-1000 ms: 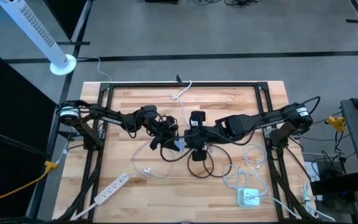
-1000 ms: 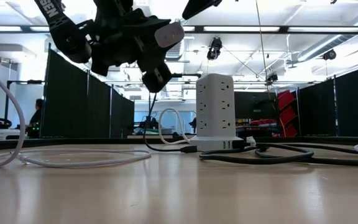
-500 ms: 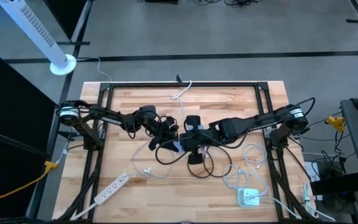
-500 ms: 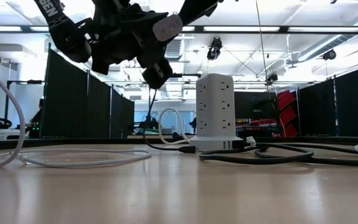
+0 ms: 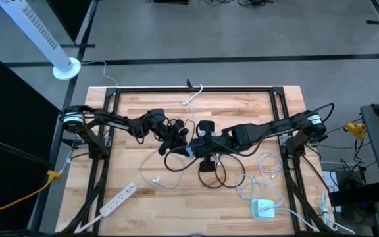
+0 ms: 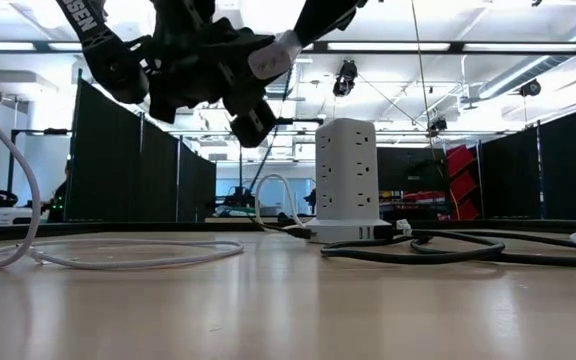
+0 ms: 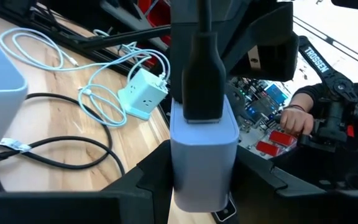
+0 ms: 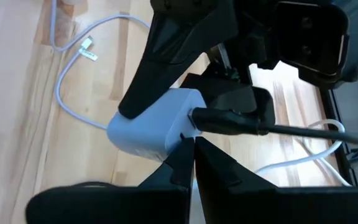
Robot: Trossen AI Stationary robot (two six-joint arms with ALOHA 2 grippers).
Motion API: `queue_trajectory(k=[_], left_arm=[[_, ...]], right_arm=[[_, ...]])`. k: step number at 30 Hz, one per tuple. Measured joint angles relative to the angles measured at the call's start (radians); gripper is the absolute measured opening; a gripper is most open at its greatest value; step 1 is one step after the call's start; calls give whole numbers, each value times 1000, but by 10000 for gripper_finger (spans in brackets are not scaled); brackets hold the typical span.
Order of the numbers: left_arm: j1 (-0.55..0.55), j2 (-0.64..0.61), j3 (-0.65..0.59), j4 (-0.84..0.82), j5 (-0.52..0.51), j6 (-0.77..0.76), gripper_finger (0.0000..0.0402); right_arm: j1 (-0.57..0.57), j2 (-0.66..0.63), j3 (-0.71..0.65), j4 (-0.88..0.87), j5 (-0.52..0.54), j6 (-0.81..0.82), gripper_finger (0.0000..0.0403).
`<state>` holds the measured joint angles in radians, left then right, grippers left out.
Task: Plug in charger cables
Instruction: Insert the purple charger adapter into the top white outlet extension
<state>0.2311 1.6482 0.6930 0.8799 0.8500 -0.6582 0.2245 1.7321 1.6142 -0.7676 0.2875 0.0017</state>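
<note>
Gripping pale charger block, left hand; black cable, chunky plug seated in block; right hand pinched shut, empty.

"TROSSEN" reads in white capitals along the dark arm link seen from the left wrist. Low view: only the tail "SEN" shows on the raised arm. Nothing else legible.

We see the black cable with its plug seated in a raised white block, while the white cables (loosely looped) lie on the bench.
</note>
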Motion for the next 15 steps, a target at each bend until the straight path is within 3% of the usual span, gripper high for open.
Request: queue_trajectory(k=[15], left_arm=[[26, -13, -1, -9, -46, -23, 119]], right_arm=[[10, -8, 0, -28, -24, 30, 0]])
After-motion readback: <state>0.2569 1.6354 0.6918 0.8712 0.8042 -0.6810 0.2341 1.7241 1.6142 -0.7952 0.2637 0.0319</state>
